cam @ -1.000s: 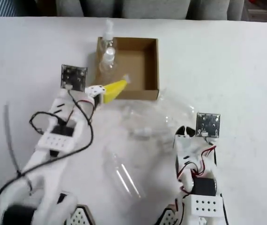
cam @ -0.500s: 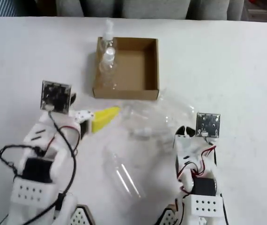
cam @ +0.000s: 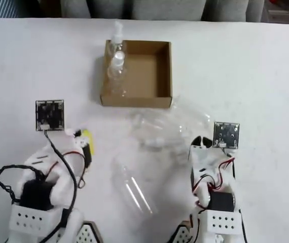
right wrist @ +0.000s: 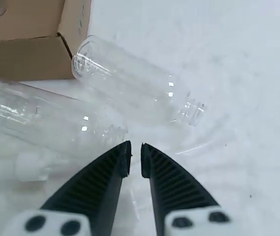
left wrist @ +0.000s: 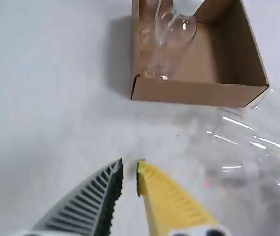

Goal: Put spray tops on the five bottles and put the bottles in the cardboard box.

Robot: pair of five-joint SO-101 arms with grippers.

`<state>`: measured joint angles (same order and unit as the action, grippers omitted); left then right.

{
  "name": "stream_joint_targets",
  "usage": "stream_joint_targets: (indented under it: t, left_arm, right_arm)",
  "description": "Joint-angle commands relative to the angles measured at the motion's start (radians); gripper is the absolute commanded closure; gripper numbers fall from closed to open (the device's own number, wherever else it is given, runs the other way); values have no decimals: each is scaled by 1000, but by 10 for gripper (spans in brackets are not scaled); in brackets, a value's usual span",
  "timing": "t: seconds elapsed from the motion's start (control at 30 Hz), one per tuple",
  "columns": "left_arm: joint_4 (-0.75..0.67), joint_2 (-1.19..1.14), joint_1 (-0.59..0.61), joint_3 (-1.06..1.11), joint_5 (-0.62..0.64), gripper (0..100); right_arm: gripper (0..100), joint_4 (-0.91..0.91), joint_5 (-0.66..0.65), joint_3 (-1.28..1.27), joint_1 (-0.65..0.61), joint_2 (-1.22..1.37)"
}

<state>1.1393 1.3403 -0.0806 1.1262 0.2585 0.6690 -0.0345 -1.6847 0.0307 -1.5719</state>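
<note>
Lying on its side on the white table (cam: 246, 66), nearest the front right corner of the cardboard box (cam: 157, 101): an uncapped bottle (right wrist: 130, 83), base almost at that corner, long axis slanting away from it, open neck pointing outward to the right. Just beside it, also on its side, a second bottle (right wrist: 37, 120), long axis roughly along the box's front wall, with a white spray top (right wrist: 29, 166) loose next to it. Nearer the arms and apart from both, a third bottle (cam: 134, 190), set diagonally between the two arm bases; neck end not discernible. Well away from every table edge, all three.

Wide bare tabletop left of the box and between box and left gripper (left wrist: 129, 174). Inside the box, two capped bottles (cam: 116, 66) tight against the left wall, spray heads toward the far wall; standing or leaning, cannot tell. Brown floor showing across the rest.

Aimed at the front wall from well back, left gripper with fingers pinched almost together on nothing. Just short of the second bottle, right gripper (right wrist: 135, 157), tips likewise nearly touching, grasping nothing.
</note>
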Motion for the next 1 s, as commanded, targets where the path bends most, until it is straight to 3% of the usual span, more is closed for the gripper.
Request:
stream_joint_targets:
  t: [0.0,0.07,0.17,0.33,0.5,0.63,0.8,0.97]
  left_arm:
    - [-58,13,33,63,54,936]
    - [-112,13,67,112,58,936]
    - [-199,12,99,186,55,936]
    - [-227,-85,159,195,55,936]
    - [-238,-357,206,97,57,936]
    - [-370,-616,294,15,55,934]
    - [-437,-940,433,-163,55,932]
    - [-437,-1213,484,-333,58,932]
  right_arm:
    - [983,28,-129,-5,12,-10]
    - [983,74,-192,28,7,-10]
    - [983,162,-186,114,-42,-10]
    - [983,246,-222,221,-156,-8]
    - [981,386,-241,419,-263,-8]
    - [981,515,-239,569,-398,45]
    - [981,671,-233,764,-541,269]
    - [980,757,-232,881,-702,527]
